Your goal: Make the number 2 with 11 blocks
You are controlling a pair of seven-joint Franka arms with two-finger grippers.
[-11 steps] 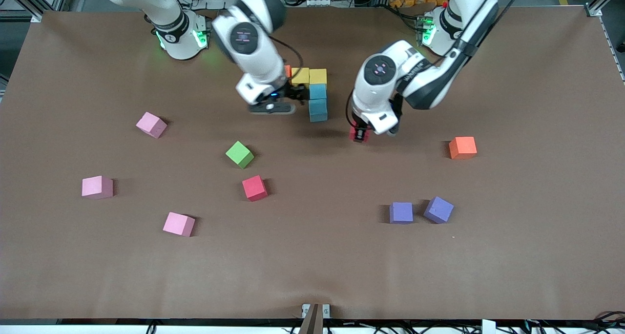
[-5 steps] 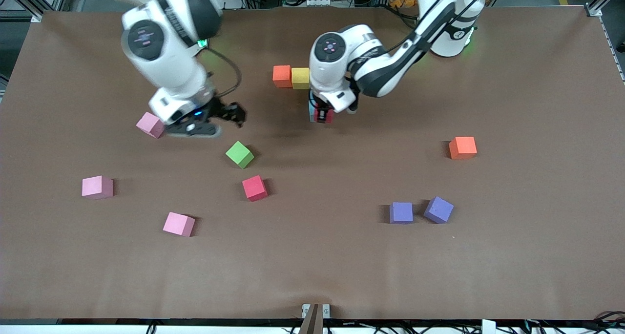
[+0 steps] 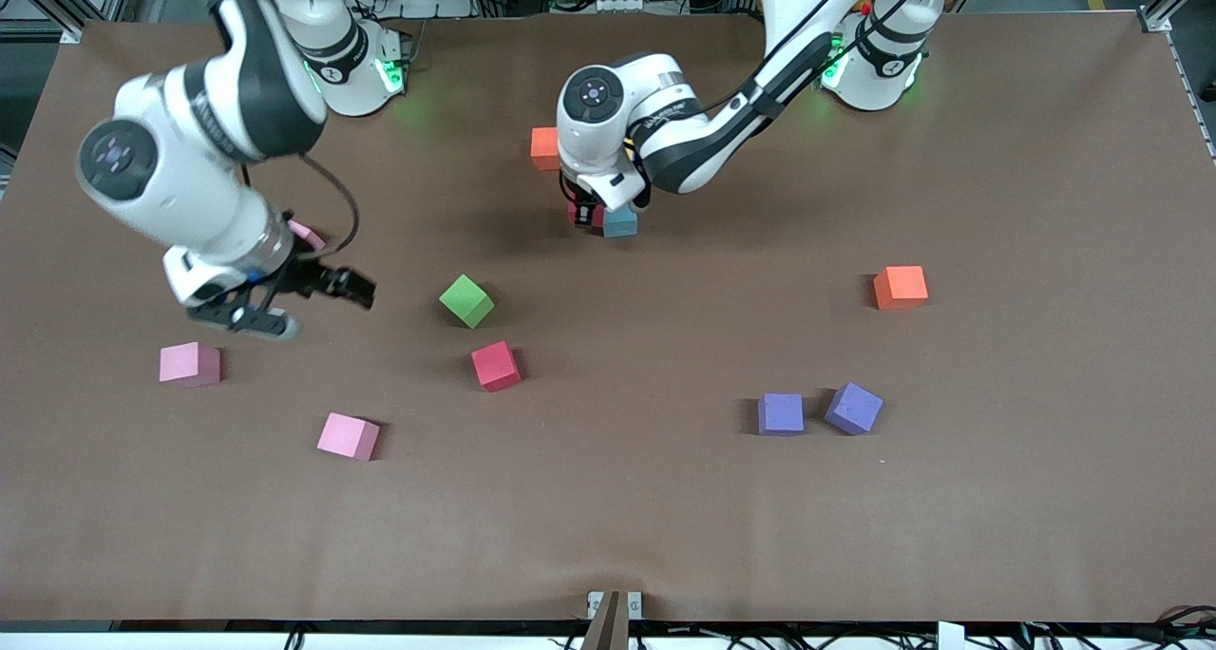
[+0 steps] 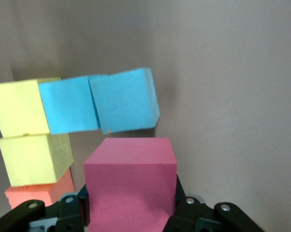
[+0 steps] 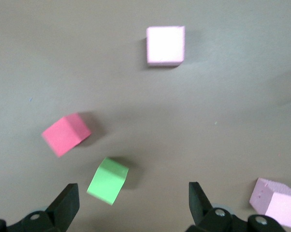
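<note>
Left gripper (image 4: 128, 212), clamped on red block (image 4: 130, 181), hangs just beside the outer blue block (image 4: 123, 99) (slot alongside it); right gripper (image 5: 131, 205), open, over tabletop (image 3: 608, 498), moves.

White arms (image 3: 665, 127), dark joints, black cables, green base lights.

Loose blocks (image 3: 781, 413) lie scattered on the brown table (image 3: 997, 498).

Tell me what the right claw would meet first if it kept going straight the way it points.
Probably bare table: the open right claw points down at the mat between the green block and a pink block, though depth is unclear.
</note>
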